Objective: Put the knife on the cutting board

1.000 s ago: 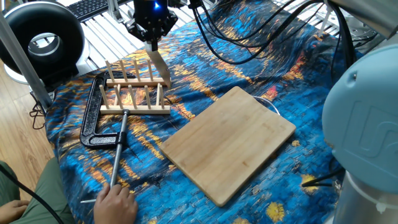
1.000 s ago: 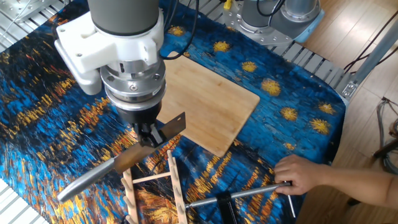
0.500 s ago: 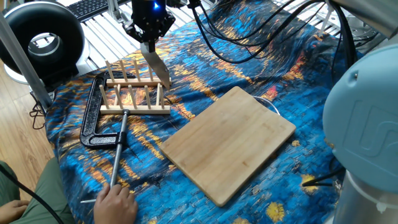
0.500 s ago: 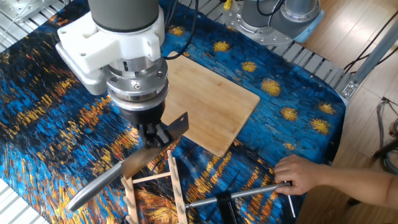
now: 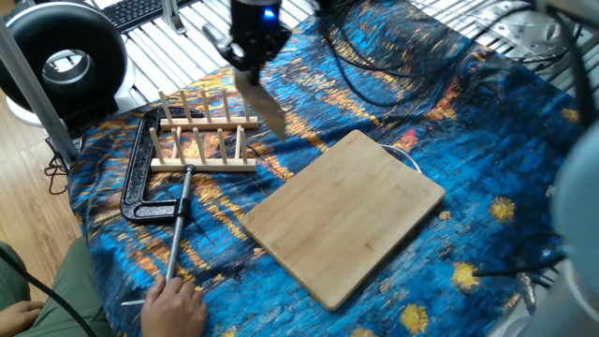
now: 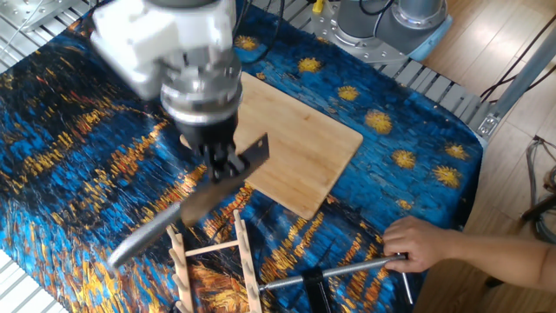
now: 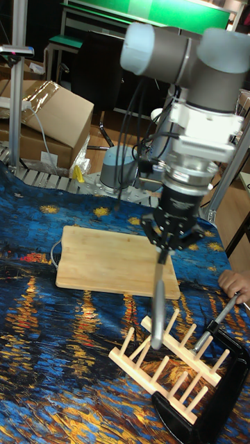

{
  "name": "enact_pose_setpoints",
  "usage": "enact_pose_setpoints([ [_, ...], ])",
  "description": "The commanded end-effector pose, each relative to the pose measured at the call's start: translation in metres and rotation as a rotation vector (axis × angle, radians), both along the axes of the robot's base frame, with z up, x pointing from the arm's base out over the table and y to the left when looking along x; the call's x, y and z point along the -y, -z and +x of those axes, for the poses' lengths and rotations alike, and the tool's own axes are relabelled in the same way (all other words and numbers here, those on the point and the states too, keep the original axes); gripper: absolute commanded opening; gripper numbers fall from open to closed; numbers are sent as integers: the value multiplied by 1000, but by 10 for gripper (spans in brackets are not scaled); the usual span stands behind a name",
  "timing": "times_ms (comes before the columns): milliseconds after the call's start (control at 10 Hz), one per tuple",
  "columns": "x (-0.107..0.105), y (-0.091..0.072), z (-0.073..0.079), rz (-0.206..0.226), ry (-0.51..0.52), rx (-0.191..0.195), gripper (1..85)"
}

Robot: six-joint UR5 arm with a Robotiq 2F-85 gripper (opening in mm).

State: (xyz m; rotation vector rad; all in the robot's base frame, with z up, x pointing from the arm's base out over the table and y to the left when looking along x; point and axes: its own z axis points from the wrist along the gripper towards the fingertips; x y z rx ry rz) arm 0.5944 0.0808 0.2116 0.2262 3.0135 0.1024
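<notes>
Clamping the knife (image 6: 187,213) aloft, the gripper (image 6: 222,165) shows no readable writing.

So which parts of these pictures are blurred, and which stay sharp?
In the other fixed view the arm's wrist is smeared by motion, while the cutting board and the hand are sharp. In one fixed view the gripper and knife look soft, the rack crisp. The tall fixed view is mostly sharp.
</notes>
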Motion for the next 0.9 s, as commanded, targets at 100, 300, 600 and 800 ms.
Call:
enact_pose_setpoints([
  [100,17,-1,-25,8,-15,10,10],
  [300,1,0,6,15,-1,21,10],
  [600,-8,0,8,45,36,9,10],
  [800,-8,-1,14,44,32,34,10],
])
